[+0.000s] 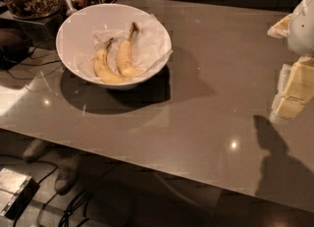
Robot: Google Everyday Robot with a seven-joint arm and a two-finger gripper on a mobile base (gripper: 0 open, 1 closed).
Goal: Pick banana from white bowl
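Yellow, gently curved, with a long stem ending in a dark tip, the banana [124, 58] lies on crumpled paper [147, 39] in the white bowl [78, 27], close beside a more hooked banana [104, 68] on its left. Step in hand: approach. The gripper [293, 93] hangs at the right edge above the tabletop [196, 123], well apart from the bowl; it is open. The next move likely calls for reaching left, then descending onto the right-hand fruit alone.
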